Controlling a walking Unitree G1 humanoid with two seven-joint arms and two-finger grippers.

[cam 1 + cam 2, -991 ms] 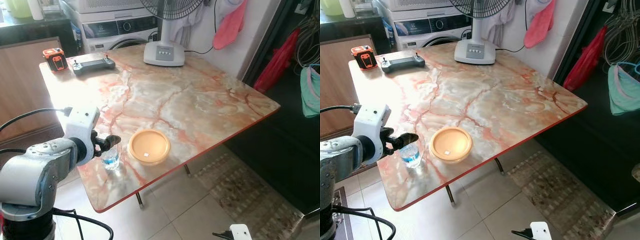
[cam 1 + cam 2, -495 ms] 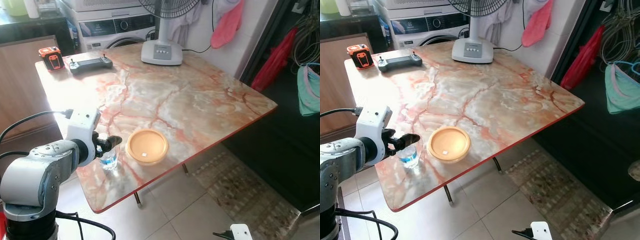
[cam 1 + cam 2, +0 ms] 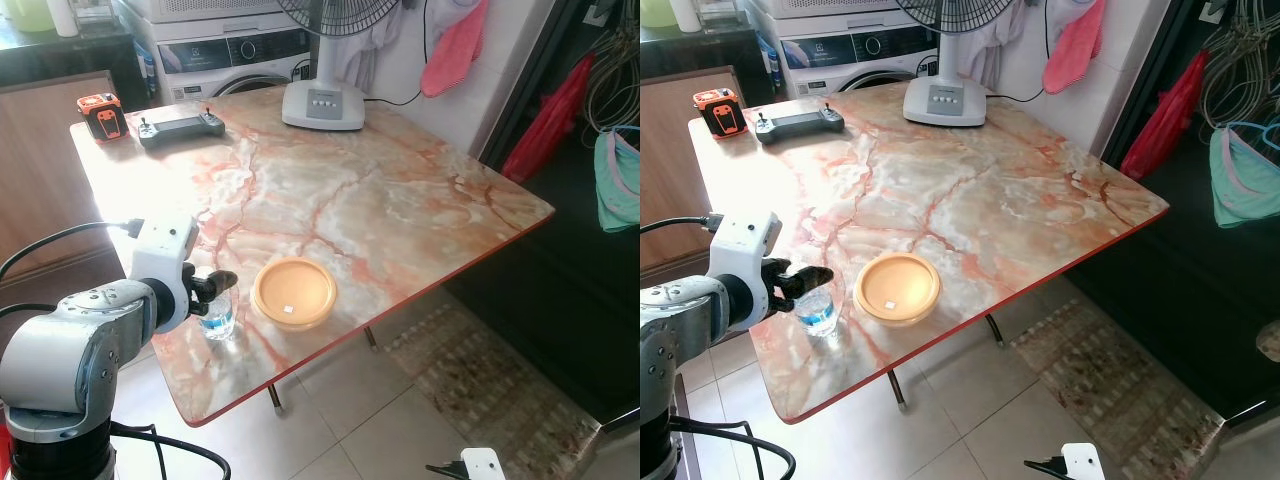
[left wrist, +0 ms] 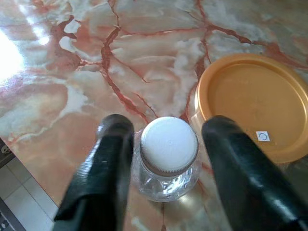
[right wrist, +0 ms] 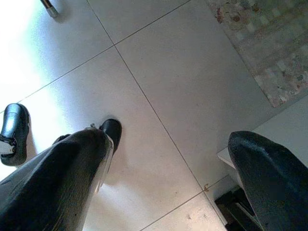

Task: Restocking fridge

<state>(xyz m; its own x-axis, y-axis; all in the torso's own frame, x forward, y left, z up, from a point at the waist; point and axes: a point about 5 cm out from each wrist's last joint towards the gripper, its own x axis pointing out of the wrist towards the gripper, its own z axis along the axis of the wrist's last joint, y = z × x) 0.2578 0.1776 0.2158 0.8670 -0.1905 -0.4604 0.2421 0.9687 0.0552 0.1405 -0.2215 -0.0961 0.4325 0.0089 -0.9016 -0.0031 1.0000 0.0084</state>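
Water bottle (image 4: 168,159), small and clear with a white screw cap (image 4: 169,143), stands upright on the marble surface (image 3: 380,190) near its front corner on the robot's left side. Just beside the bottle lies a round orange lid (image 3: 294,291); from the wrist view I cannot tell if the two touch. The left pincer (image 4: 168,159) is at the bottle, its two black fingers (image 4: 106,163) apart, one on each side of the cap, with a small gap visible on both sides, so it does not clamp the bottle. The right pincer (image 5: 171,192) hangs low over the tiled floor (image 5: 159,72), its fingers also apart and holding nothing. At the far side of the surface stand a fan base (image 3: 322,104), a black remote controller (image 3: 181,127) and a small orange and black device (image 3: 104,116).
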